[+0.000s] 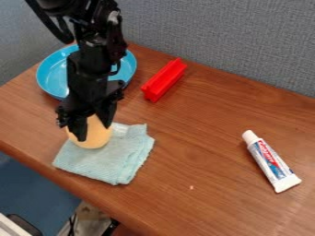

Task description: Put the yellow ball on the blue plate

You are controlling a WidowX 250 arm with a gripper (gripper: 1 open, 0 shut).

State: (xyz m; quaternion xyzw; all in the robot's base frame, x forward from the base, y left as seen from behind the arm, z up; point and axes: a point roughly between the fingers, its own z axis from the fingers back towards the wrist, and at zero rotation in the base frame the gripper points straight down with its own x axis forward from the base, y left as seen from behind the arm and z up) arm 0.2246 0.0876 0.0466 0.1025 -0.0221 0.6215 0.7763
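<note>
Your hand [87,126] pinches the ball [91,135] over the cloth [117,157].
Smooth, light, likely slippery: hold its widest middle on the way to the plate [52,76].

Black tool [87,126] closed around yellow ball [92,136] over teal cloth [106,155], near blue plate [50,76].

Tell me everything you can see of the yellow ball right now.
The yellow ball looks smooth, matte and yellow-orange, egg-like in shape. Only its lower part shows; the black pincer comes down from above and covers the top, its fingers closed around the sides. It sits at the far left part of the pale teal cloth, near the table's left edge, in front of the blue plate. Whether it rests on the cloth or is lifted, I cannot tell.
</note>
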